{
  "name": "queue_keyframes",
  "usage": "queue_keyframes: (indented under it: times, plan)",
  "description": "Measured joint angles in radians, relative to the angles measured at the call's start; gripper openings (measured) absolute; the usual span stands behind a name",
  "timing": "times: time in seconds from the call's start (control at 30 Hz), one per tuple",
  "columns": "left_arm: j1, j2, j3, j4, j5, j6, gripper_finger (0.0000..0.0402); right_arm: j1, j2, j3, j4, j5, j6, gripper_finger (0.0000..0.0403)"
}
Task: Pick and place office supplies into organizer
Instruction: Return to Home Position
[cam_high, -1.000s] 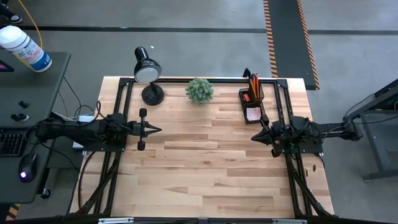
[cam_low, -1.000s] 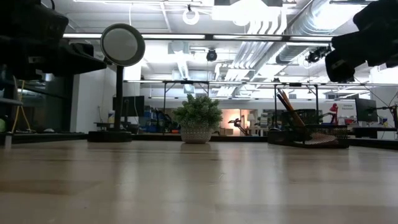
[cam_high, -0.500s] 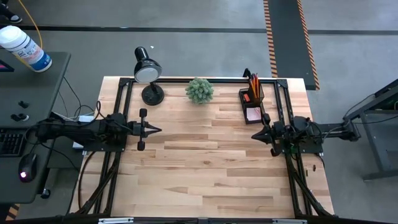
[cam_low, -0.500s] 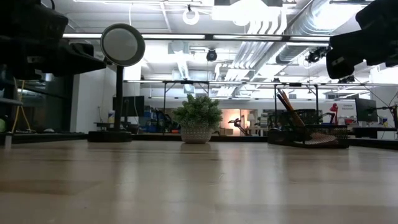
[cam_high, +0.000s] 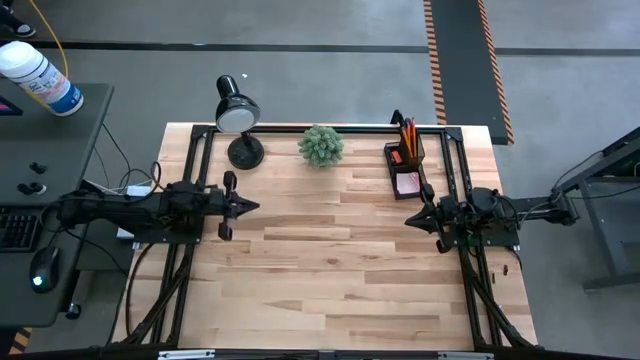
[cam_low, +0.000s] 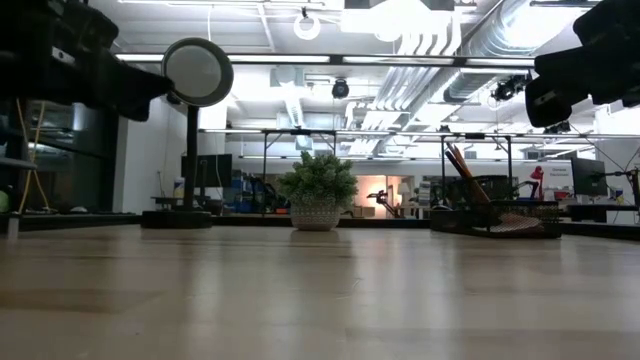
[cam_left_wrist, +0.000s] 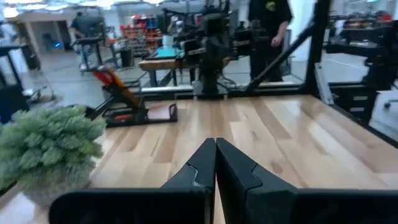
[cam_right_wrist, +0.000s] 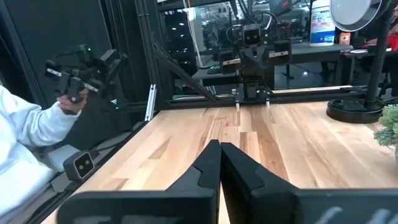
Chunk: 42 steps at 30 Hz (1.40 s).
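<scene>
The organizer stands at the table's far right corner. Its long axis runs from the far edge toward the near edge, with the taller cup at the far end and the low tray at the near end. Orange pencils stand in the cup, long axes near upright. In the low view they lean with their tops toward the plant. A pink pad lies flat in the tray.

The left gripper hovers over the table's left side, pointing across toward the right arm. Its fingers are pressed together with nothing between them. The right gripper hovers just near-side of the organizer, pointing back toward the left arm. Its fingers are likewise closed on nothing.

A lamp stands at the far left of the table, and the plant sits between it and the organizer. In the right wrist view, a person's white sleeve shows beside the table
</scene>
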Motion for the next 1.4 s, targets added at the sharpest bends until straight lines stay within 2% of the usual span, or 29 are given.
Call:
queue_keyframes:
  times: [0.13, 0.33, 0.43, 0.6, 1.27, 1.4]
  plan:
    - [0.000, 0.000, 0.000, -0.033, -0.011, -0.022, 0.0001, 0.000, 0.000, 0.000, 0.000, 0.000, 0.007, 0.0004]
    - [0.000, -0.031, 0.000, 0.003, 0.080, -0.025, 0.0001, 0.000, 0.001, 0.000, -0.001, 0.000, 0.007, 0.0003]
    - [0.000, -0.101, 0.000, -0.004, 0.099, -0.003, 0.0000, 0.000, 0.001, 0.000, -0.001, -0.001, 0.013, 0.0004]
    - [0.000, -0.277, 0.000, -0.197, 0.074, 0.003, 0.0000, 0.000, 0.001, 0.000, -0.001, -0.005, 0.030, 0.0001]
    - [0.000, -0.272, 0.000, -0.223, -0.002, -0.005, 0.0001, 0.000, 0.022, 0.001, -0.003, 0.012, 0.026, 0.0002]
    - [0.000, -0.272, 0.000, -0.223, -0.002, -0.001, 0.0001, 0.000, 0.022, 0.001, -0.021, 0.102, -0.002, 0.0002]
